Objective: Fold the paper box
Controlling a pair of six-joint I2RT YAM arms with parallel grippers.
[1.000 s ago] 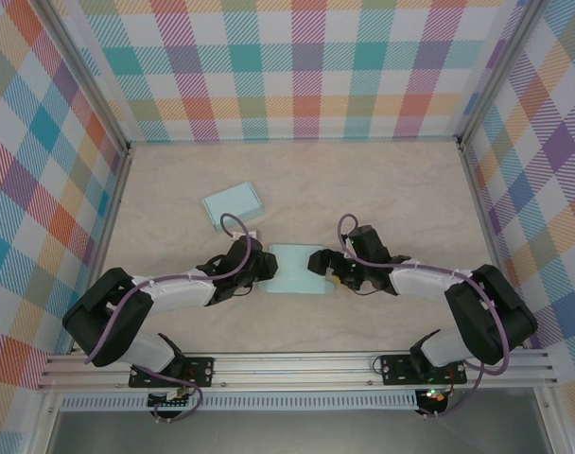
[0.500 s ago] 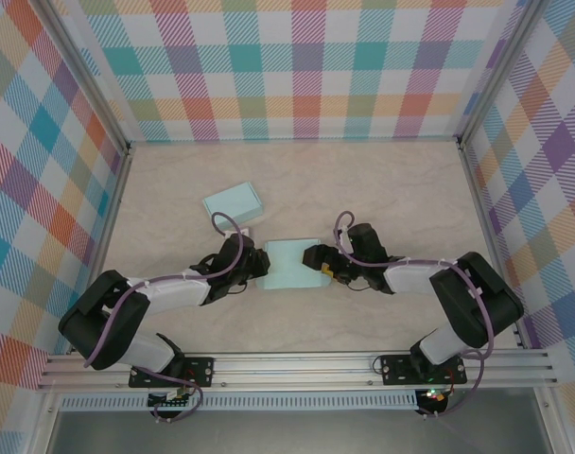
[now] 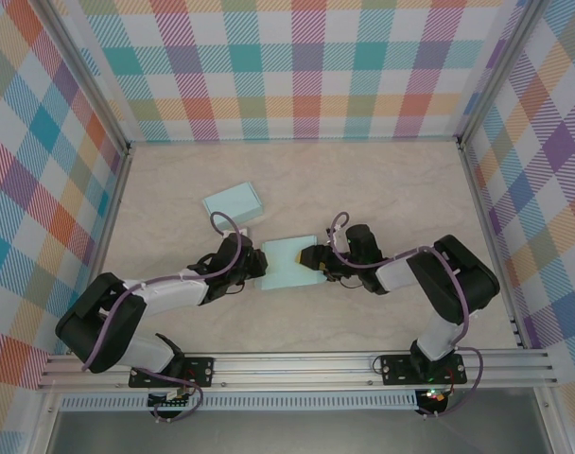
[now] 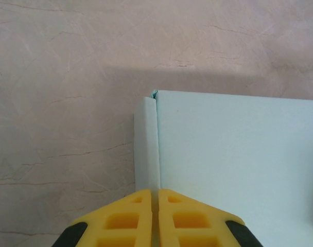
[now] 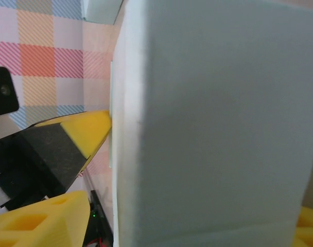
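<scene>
At centre, the left gripper [image 4: 155, 193] pinches the left edge of the paper box [image 3: 289, 263]; the right gripper [image 3: 313, 258] straddles its right end, jaws apart.

Two pale-blue paper boxes [image 3: 289, 262] [image 3: 233, 202], two hands [image 3: 260, 266] [image 3: 313, 257], one table [image 3: 382, 189].

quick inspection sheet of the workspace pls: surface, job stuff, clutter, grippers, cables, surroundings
surface: beige marbled tabletop, no spills seen
job's things: pale teal paper box mid-table between the arms; second teal piece lying apart, back left
clutter: nothing seen
grippers: left gripper shut, tips meeting at the box's left-edge fold; right gripper straddling the box's right side, grip unclear
cables: purple cables run along both arms, looping at the wrists
surroundings: plaid walls on three sides; aluminium rail at the near edge
</scene>
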